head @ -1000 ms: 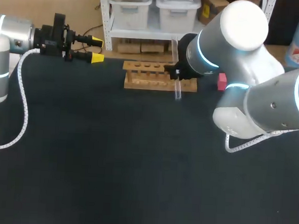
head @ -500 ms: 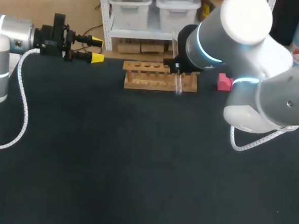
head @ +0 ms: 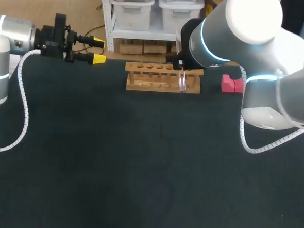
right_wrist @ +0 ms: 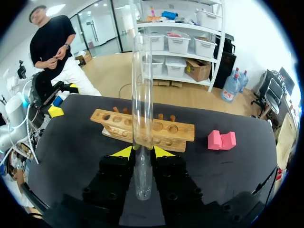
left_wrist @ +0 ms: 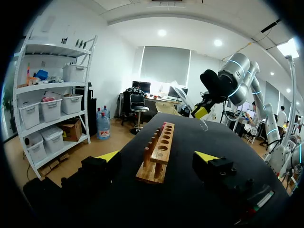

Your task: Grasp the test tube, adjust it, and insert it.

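A clear glass test tube (head: 183, 81) hangs tilted over the right end of the wooden rack (head: 154, 78), which has a row of round holes. My right gripper (head: 178, 65) is shut on the tube's lower part. In the right wrist view the test tube (right_wrist: 142, 104) stands between the yellow fingertips of the gripper (right_wrist: 142, 152), with the rack (right_wrist: 176, 131) just ahead of it. My left gripper (head: 97, 49) stands open and empty off the rack's left end. From there the rack (left_wrist: 164, 142) runs straight ahead of that gripper (left_wrist: 157, 158), and the tube (left_wrist: 189, 105) shows above the rack's far end.
A pink block (head: 229, 83) lies on the dark table (head: 138, 165) just right of the rack, also ahead and to the side of the tube as the pink block (right_wrist: 221, 140).
My right arm has carried the tube back from in front of the rack to over its right end. The left arm has not moved.
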`<state>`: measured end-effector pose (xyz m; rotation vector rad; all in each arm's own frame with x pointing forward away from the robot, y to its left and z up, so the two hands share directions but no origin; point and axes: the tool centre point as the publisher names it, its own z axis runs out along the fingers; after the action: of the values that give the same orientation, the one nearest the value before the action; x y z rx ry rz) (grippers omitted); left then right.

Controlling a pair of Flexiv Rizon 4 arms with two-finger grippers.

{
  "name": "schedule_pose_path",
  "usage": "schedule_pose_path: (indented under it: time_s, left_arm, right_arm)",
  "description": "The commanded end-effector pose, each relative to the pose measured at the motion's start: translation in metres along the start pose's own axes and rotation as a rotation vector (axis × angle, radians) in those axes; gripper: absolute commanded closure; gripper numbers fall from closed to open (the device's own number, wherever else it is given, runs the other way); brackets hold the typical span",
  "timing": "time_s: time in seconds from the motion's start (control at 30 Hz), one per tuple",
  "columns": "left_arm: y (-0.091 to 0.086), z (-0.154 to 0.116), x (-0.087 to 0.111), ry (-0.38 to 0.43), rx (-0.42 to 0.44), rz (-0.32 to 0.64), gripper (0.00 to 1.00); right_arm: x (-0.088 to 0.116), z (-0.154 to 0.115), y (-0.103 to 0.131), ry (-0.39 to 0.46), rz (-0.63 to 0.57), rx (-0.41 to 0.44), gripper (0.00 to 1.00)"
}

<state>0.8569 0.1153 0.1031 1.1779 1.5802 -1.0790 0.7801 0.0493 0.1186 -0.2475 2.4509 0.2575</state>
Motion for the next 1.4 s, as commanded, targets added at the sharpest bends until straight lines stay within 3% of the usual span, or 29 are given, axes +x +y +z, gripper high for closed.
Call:
schedule_pose_path:
  time_s: [0.03, 0.07, 0.83, 1.03, 1.4]
  left_arm:
    - [-0.001, 0.0, 0.001, -0.002, -0.003, 0.002, 0.0]
    - [-0.001, 0.0, 0.001, -0.002, -0.003, 0.002, 0.0]
    - [-0.001, 0.0, 0.001, -0.002, -0.003, 0.002, 0.0]
    - [-0.001, 0.0, 0.001, -0.002, -0.003, 0.002, 0.0]
    - [-0.001, 0.0, 0.001, -0.002, -0.003, 0.002, 0.0]
  right_arm:
    - [0.004, -0.006, 0.0, -0.088, -0.025, -0.03, 1.0]
    - [0.005, -0.008, 0.002, -0.085, -0.046, -0.076, 1.0]
    - [0.005, -0.008, 0.002, -0.085, -0.046, -0.076, 1.0]
    - [-0.008, -0.006, 0.007, -0.261, 0.026, 0.002, 1.0]
    - [-0.018, -0.001, 0.017, -0.448, 0.085, 0.076, 1.0]
